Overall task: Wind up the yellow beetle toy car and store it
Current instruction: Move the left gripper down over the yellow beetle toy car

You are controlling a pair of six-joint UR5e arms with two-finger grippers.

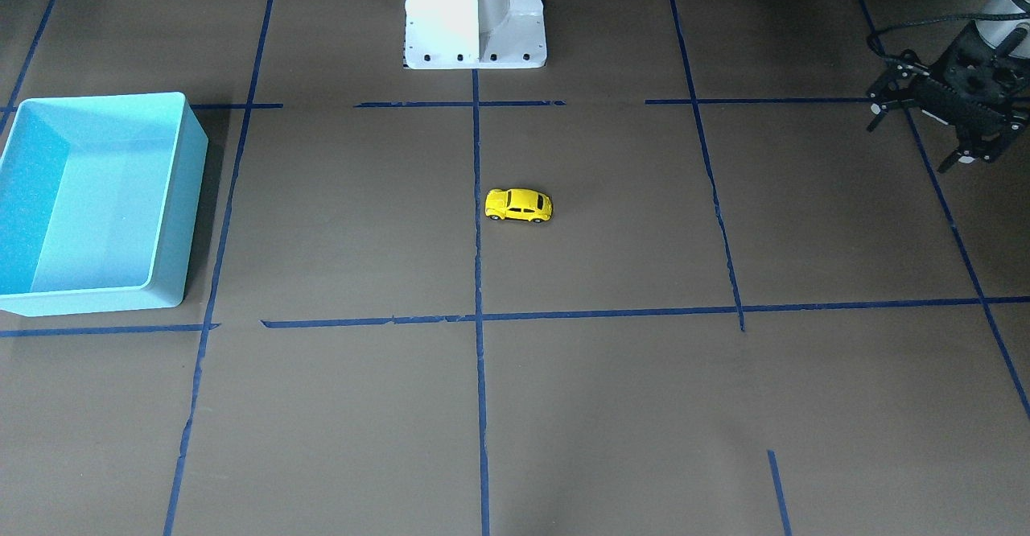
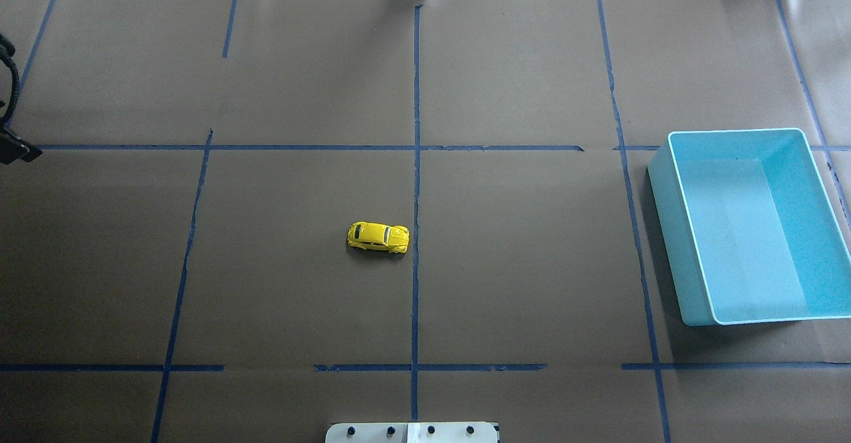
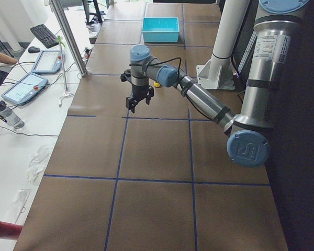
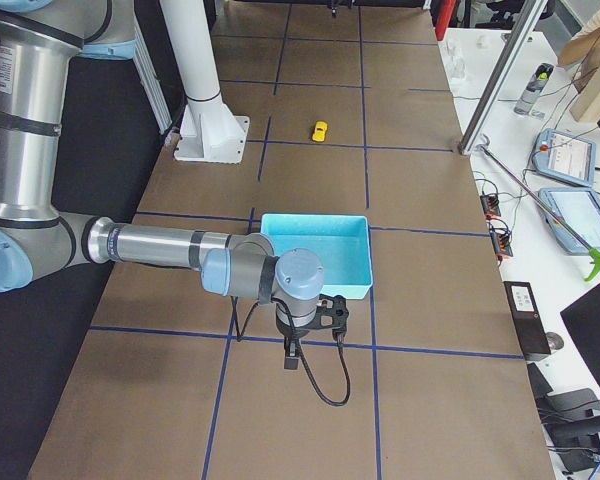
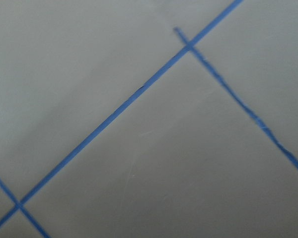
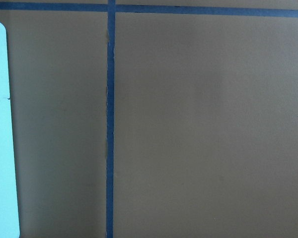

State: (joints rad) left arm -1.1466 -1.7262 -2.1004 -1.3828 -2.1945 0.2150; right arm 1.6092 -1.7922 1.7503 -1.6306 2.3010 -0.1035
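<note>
The yellow beetle toy car (image 1: 519, 205) stands on its wheels near the table's middle, beside the central tape line; it also shows in the overhead view (image 2: 377, 237) and both side views (image 3: 157, 83) (image 4: 320, 131). My left gripper (image 1: 908, 148) hovers open and empty far off at the table's left end (image 3: 137, 104). My right gripper (image 4: 310, 350) hangs beside the light blue bin (image 2: 731, 132); it is open. The left wrist view shows only table paper and tape.
The light blue bin (image 1: 105, 99) is empty and stands at the table's right side (image 4: 315, 216); its edge shows in the right wrist view (image 6: 0, 124). The white robot base (image 1: 475, 13) stands at the near middle edge. Blue tape lines grid the brown paper.
</note>
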